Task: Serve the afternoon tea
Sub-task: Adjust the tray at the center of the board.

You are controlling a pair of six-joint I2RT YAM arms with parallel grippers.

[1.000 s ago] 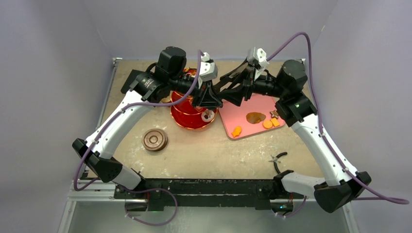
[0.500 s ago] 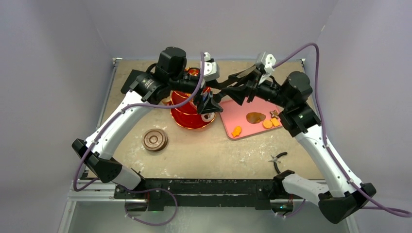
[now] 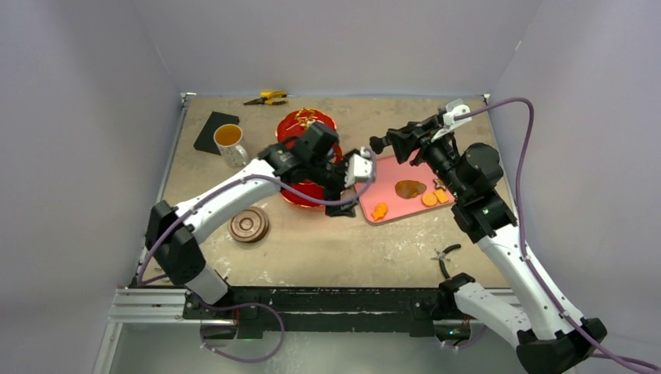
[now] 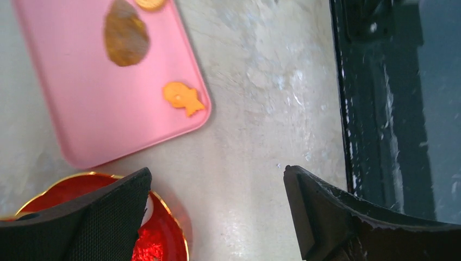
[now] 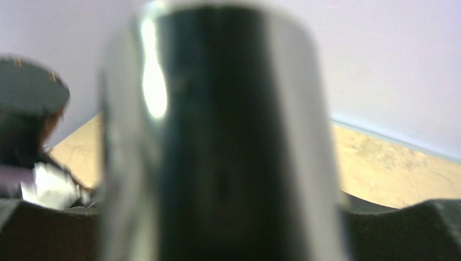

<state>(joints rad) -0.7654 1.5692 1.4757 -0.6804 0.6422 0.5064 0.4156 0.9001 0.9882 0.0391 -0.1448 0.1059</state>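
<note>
Two arms, at the step judged to be stocking the stand with biscuits.

**Left gripper** (image 4: 217,174): the fingers are spread wide with nothing between them, poised over bare table (image 4: 261,109). The gold rim of the red three-tier stand (image 3: 300,196) shows under the finger at the lower left of the wrist frame. The pink tray (image 4: 98,125) fills the upper left.

**Right gripper** (image 3: 387,142): it is raised right of centre in the top view, above the tray's far corner. A dark glossy cylinder (image 5: 217,136) fills its wrist frame and stands between the fingers. It appears gripped, though blur prevents naming it.

**On the tray:** a fish-shaped biscuit (image 4: 184,98), a brown disc (image 4: 126,35) and, in the top view, one round and one square orange biscuit (image 3: 435,198).

**Elsewhere:** the white mug of amber tea (image 3: 228,140) stands at the upper left, well apart from the stacked brown saucers (image 3: 249,225) at the lower left. The two are not yet paired.

**Next move, as judged:** the left gripper shifts toward the upper left of its frame, centres over the fish-shaped biscuit and descends. It then narrows on the biscuit's edges. The piece looks thin and flat, so the fingertips must reach the tray surface without shoving the tray.
</note>
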